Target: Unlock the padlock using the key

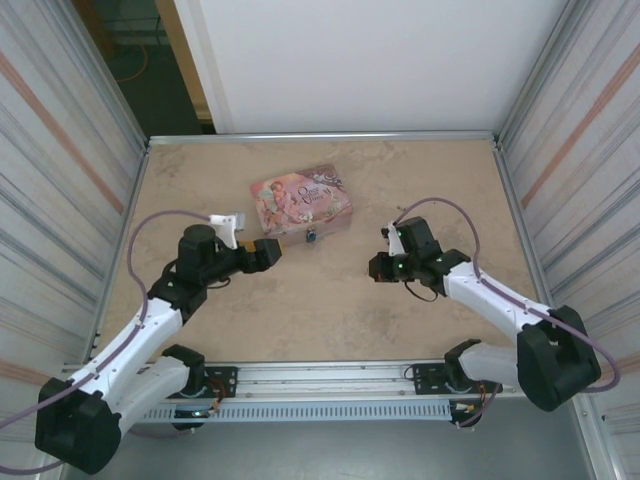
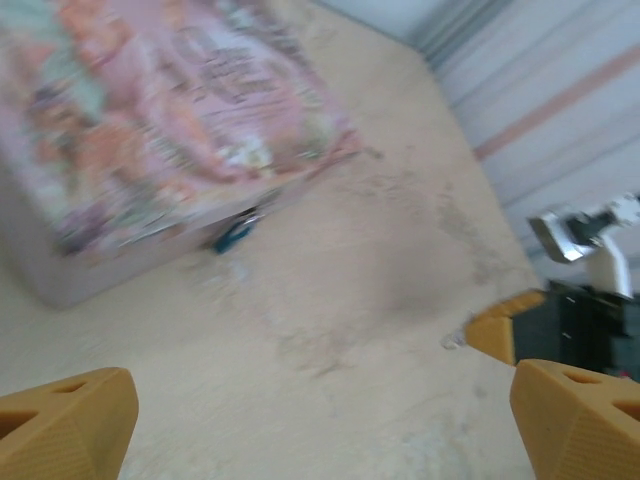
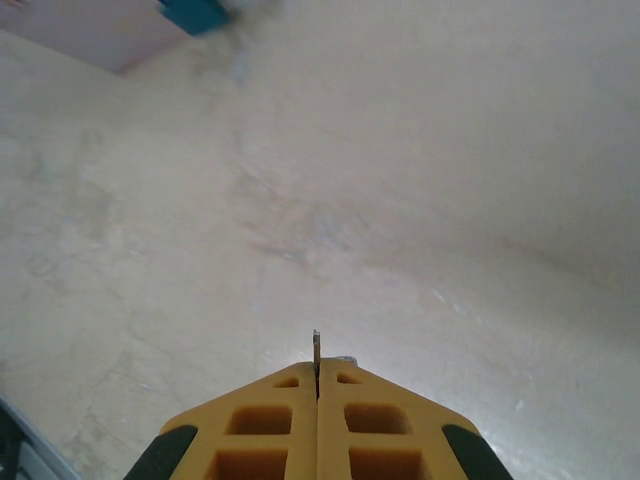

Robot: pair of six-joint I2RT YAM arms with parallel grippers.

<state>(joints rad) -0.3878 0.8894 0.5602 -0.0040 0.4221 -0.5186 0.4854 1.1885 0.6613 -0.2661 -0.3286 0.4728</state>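
Observation:
The padlock (image 1: 312,237), a tiny blue body, lies against the front side of the pink tin (image 1: 300,200). In the left wrist view the padlock (image 2: 235,233) sits blurred at the tin's lower edge, ahead of my left gripper (image 2: 320,392), which is open with bare table between its fingers. In the top view my left gripper (image 1: 270,252) is just left of the padlock. My right gripper (image 1: 377,266) is to the padlock's right and is shut on the key (image 3: 316,350), whose thin metal blade pokes out between the fingertips. The padlock (image 3: 195,12) shows at the top left of the right wrist view.
The pink illustrated tin (image 2: 150,120) stands in the middle back of the beige table (image 1: 330,310). Metal rails edge the table, with corrugated walls on both sides. The right arm's orange finger (image 2: 495,335) appears at the right of the left wrist view.

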